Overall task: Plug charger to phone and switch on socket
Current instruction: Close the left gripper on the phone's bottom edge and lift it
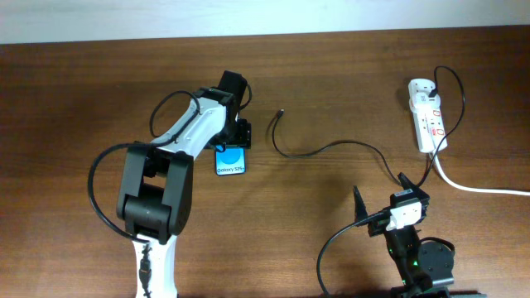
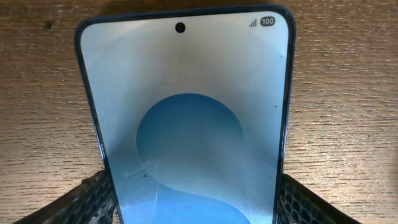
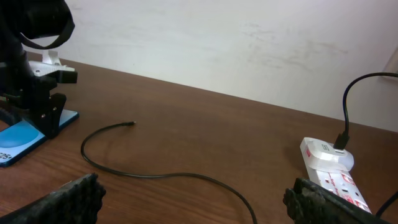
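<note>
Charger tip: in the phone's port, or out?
Out. The charger's plug tip lies loose on the table, clearly apart from the phone; the right wrist view shows the same gap.

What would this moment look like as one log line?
left fingers: clamped on phone | right fingers: open, empty | charger: tip free on table | socket: untouched

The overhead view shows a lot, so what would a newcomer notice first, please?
The bright blue phone, left of centre, clamped in the left gripper. Then the charger, a thin black curl across the middle, tip lying free, running to the white socket at the right. The right gripper sits open in front.
</note>
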